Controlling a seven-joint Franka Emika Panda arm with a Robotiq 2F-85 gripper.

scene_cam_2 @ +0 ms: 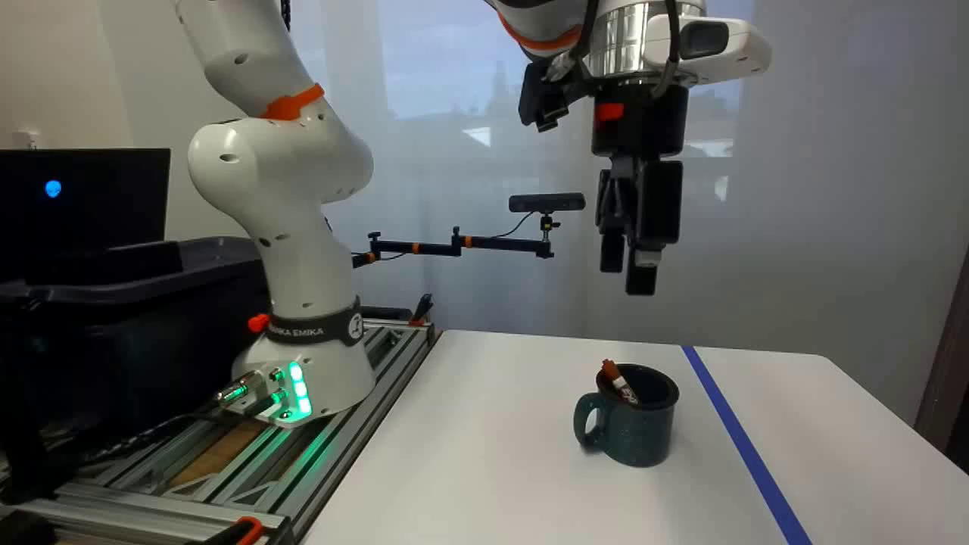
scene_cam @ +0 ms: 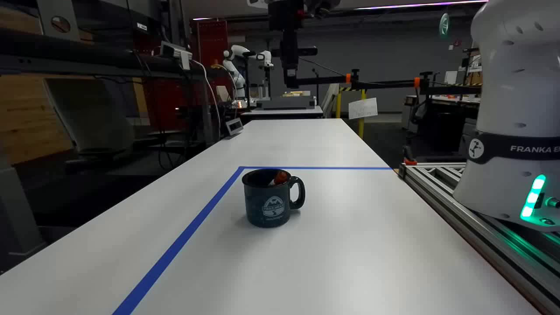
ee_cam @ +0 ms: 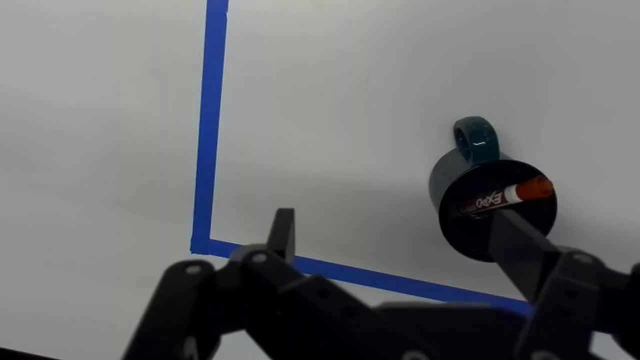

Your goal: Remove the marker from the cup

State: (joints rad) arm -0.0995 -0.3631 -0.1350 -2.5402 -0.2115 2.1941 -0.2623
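Observation:
The dark navy mug (scene_cam: 256,203) stands upright on the white table; it also shows in an exterior view (scene_cam_2: 640,431) and in the wrist view (ee_cam: 445,177). The marker, with an orange-red cap and white band, leans inside it, cap up at the rim (scene_cam: 280,177) (scene_cam_2: 620,382) (ee_cam: 500,197). Its lower end is hidden inside the mug. My gripper (scene_cam_2: 627,269) hangs well above the mug, fingers pointing down. In the wrist view the gripper (ee_cam: 395,215) has its fingers wide apart with nothing between them; the right finger overlaps the mug's opening in the picture.
Blue tape (scene_cam: 188,232) runs along the table beside and behind the mug. A camera on a thin boom (scene_cam_2: 546,203) is at the back. The arm's base stands on a metal frame (scene_cam_2: 363,424) at the table's edge. A small grey device (scene_cam: 234,126) sits at the table's far edge.

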